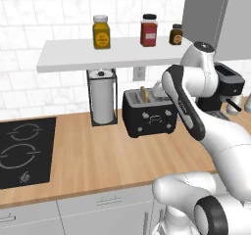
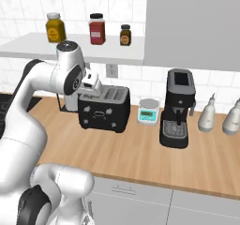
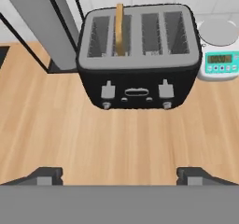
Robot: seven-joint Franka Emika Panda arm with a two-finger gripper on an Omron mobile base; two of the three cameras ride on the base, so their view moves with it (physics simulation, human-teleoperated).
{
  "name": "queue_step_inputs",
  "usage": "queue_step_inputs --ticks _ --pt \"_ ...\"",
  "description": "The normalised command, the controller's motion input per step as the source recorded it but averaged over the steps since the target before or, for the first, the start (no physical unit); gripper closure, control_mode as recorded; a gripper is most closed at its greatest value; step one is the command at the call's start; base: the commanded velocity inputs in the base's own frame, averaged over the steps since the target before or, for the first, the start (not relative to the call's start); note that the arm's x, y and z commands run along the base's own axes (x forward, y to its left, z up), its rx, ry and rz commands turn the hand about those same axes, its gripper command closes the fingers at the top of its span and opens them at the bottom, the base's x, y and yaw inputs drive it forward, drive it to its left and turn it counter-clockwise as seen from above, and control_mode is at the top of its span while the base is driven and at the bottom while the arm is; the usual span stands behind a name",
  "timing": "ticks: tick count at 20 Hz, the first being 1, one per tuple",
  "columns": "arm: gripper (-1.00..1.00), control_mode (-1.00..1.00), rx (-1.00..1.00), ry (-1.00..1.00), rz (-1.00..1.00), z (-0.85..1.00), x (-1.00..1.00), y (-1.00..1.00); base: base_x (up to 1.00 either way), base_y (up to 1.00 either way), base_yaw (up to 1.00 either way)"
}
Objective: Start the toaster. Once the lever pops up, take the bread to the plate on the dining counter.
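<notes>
Toaster first: we see a boxy black body with rounded corners, a grey top with four slots, and on its front two small light levers, two small knobs below them and a pale oval mark between. It stands on the wood worktop against the white-tiled wall, just right of the wire paper towel holder and left of the small teal kitchen scale. Further right along the worktop stands the taller black coffee machine. One thin tan slice of bread with a darker crust edge stands upright in the second slot from the left, its upper part rising above the top; in the left base view it shows as a small tan sliver. Our gripper hangs over the bare worktop on the near side of the toaster, well apart from it, its two dark fingertips spread wide and holding nothing. Above, a white shelf carries three jars
</notes>
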Motion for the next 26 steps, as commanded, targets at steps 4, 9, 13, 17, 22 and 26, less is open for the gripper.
queue_step_inputs --ticks 4,9,13,17,22,26 --pt "-1.00 -1.00 -0.01 -0.12 0.00 -0.28 0.17 0.42 0.00 0.00 0.00" --pt "-1.00 -1.00 -0.01 -0.08 0.00 -0.25 0.33 0.30 0.00 0.00 0.00" --pt "-1.00 -1.00 0.00 -0.07 0.00 -0.36 0.07 0.00 0.00 0.00 0.00" --pt "-1.00 -1.00 0.00 -0.04 0.00 -0.41 0.06 -0.12 0.00 0.00 0.00" --pt "-1.00 -1.00 0.00 -0.01 0.00 -0.22 0.11 -0.18 0.00 0.00 0.00" --pt "-1.00 -1.00 0.00 0.00 0.00 -0.07 0.22 -0.01 0.00 0.00 0.00"
